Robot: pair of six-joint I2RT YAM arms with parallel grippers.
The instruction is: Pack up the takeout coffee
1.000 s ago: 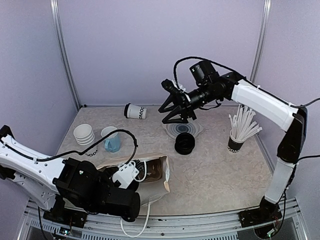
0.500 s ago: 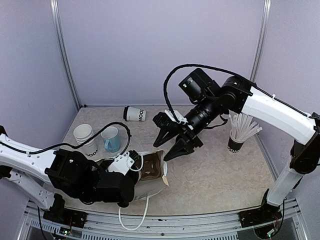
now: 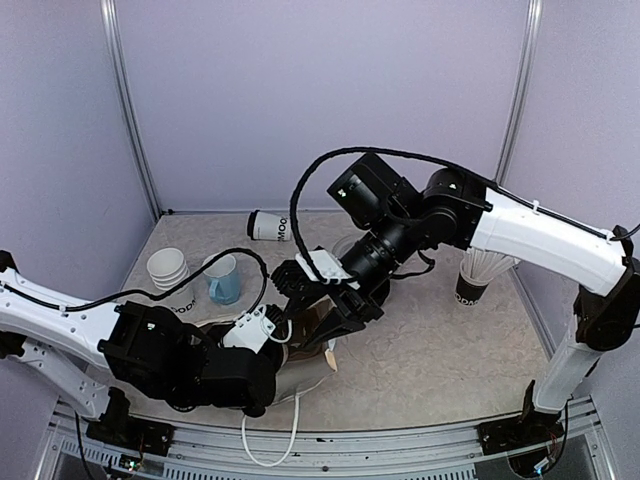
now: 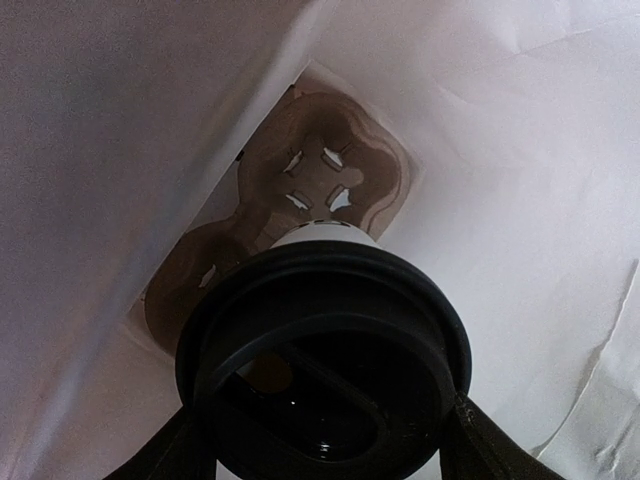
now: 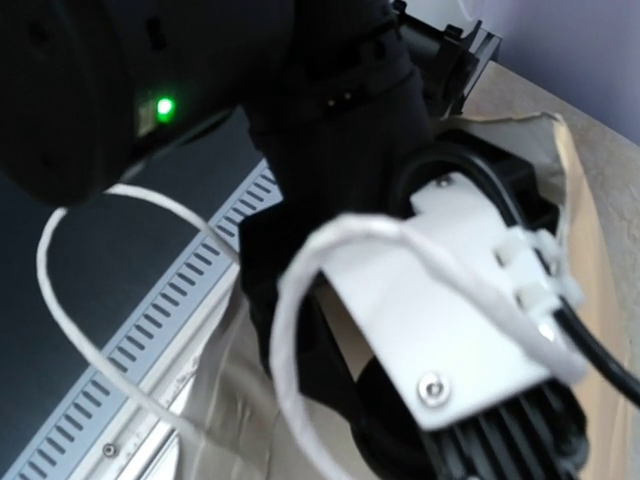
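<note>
In the left wrist view the takeout coffee (image 4: 325, 330), a white cup under a round black lid, fills the lower frame inside a white paper bag (image 4: 500, 150). My left gripper (image 4: 320, 455) is shut on it, one finger on each side of the lid. Beyond the cup a brown cardboard carrier (image 4: 335, 185) lies on the bag's bottom. From above, the bag (image 3: 300, 375) lies near the front with my left wrist inside its mouth, and the cup is hidden. My right gripper (image 3: 318, 305) hangs over that mouth, fingers spread and empty.
A white cup (image 3: 270, 226) lies on its side at the back. A stack of white cups (image 3: 167, 268) and a blue mug (image 3: 223, 281) stand at the left. A cup of white sticks (image 3: 478, 272) stands at the right. The bag's cord handle (image 5: 290, 330) loops near my right wrist camera.
My right arm has swung from the back middle forward to the bag's mouth. My left arm has shifted slightly with the bag, still gripping the cup.
</note>
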